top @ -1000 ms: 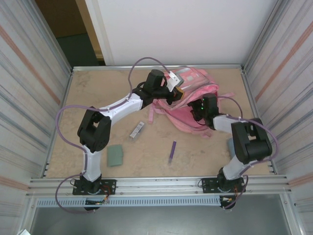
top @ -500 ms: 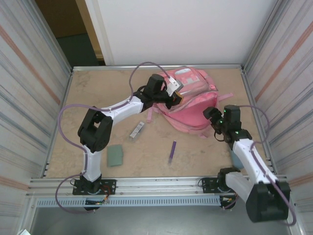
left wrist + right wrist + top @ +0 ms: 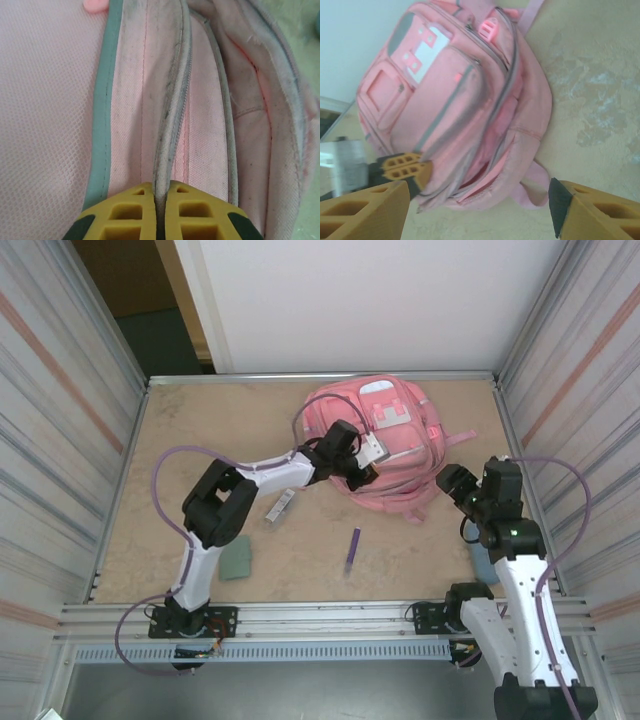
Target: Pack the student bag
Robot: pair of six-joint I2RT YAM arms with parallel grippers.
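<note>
The student bag (image 3: 395,430) is a large pink backpack lying front-up at the back of the table, with its white-and-pink patch (image 3: 427,47) toward the wall. My left gripper (image 3: 366,462) is shut on the grey zipper edge (image 3: 170,115) at the bag's near side; the yellow fingers (image 3: 125,215) pinch that fold tight. In the right wrist view the bag (image 3: 465,100) shows an open slit along its lower edge, with the left gripper (image 3: 405,170) at it. My right gripper (image 3: 450,482) hangs open to the right of the bag, touching nothing.
On the tabletop in front of the bag lie a purple pen (image 3: 353,548), a small silver-grey item (image 3: 280,505) and a green block (image 3: 236,556). A blue object (image 3: 480,562) sits beside the right arm. Metal walls close in both sides.
The bag has dropped from a bunched, lifted pose to lying flat. My left gripper has moved down and right with the zipper edge. The right arm has pulled back to the right, clear of the bag.
</note>
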